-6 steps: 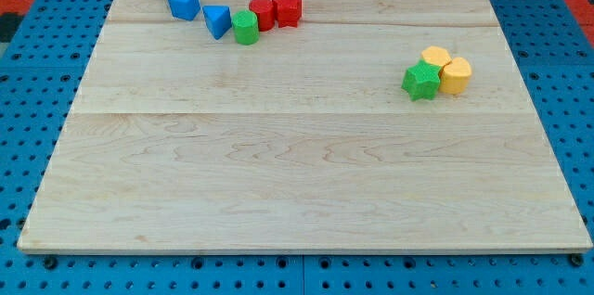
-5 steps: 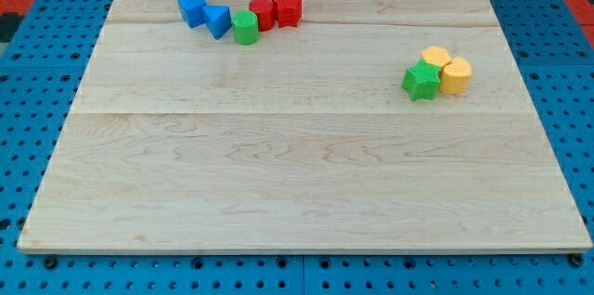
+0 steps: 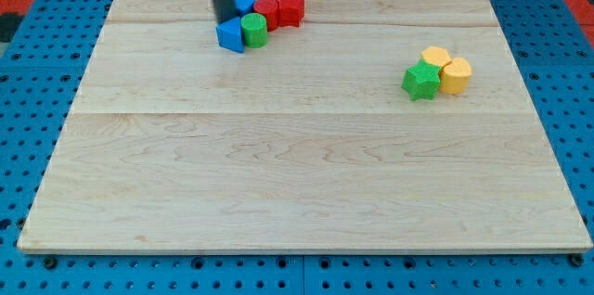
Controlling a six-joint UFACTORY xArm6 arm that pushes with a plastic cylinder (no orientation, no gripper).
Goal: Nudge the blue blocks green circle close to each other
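Moving near the view's top left of the pale wooden board (image 3: 297, 174), my tip (image 3: 224, 20) sits at the upper-left side of a blue wedge-shaped block (image 3: 229, 36), apparently touching it, with a second blue block (image 3: 244, 2) just behind the rod and partly hidden by it. The green cylindrical block (image 3: 253, 30) touches the blue wedge's right side; two red blocks (image 3: 280, 9) crowd close behind. No jaws exist on this rig: the rod only pushes and holds nothing. Judged by appearance, the blocks are small, light, rigid pieces that slide readily on smooth wood and may rotate if pushed off-centre; contact should be applied to a flat face, in line with the block's middle. A green star-shaped block (image 3: 421, 81) and two yellow blocks (image 3: 445, 68) lie well apart at the view's right. No brands, labels or writing are legible.
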